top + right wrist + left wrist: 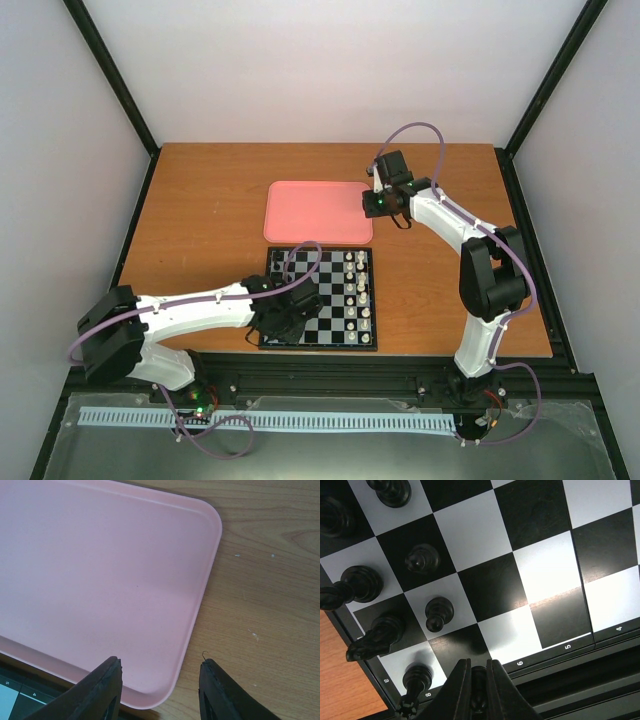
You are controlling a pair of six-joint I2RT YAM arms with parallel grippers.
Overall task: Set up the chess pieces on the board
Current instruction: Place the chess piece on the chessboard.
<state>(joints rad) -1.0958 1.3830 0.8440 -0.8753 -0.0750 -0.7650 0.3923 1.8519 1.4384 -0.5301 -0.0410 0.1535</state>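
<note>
The board (330, 318) lies near the table's front edge, black and pale checks with a dark border. My left gripper (288, 318) hovers over its near left corner, shut on a small black chess piece (479, 687) that stands upright between the fingers. Below it in the left wrist view stand other black pieces: a pawn (438, 613), another pawn (422, 558), a knight (376, 639), a rook (415, 681) and a taller piece (356, 585). The square under the held piece is bare. My right gripper (160, 672) is open and holds nothing, hanging over the pink tray's corner.
White pieces (357, 291) fill two files on the board's right side. The pink tray (100, 575) lies behind the board and holds nothing; it shows in the top view as the tray (310, 210). Bare wooden table (270, 605) lies to its right.
</note>
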